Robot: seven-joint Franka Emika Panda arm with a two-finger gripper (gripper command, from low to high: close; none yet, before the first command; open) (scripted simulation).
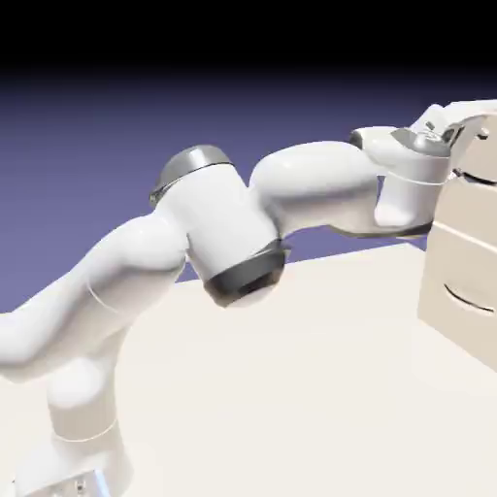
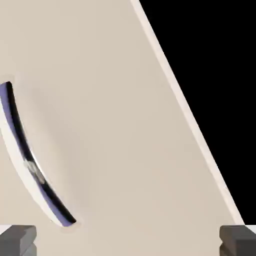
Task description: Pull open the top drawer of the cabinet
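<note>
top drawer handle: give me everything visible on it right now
The handle is a thin, dark, curved bar with a glossy, metallic-looking sheen reflecting blue-violet. In the hand view it runs diagonally across the left of the cream-beige top drawer front, both ends meeting the panel. Nothing touches it: the gripper is open, the handle's lower end just inside the left fingertip. In the exterior view the hand leaves it mostly in view.

cream-beige cabinet (image 1: 464, 262) at table's right; top drawer (image 2: 110, 125) front flat, dark curved handle (image 2: 30, 165).
</note>
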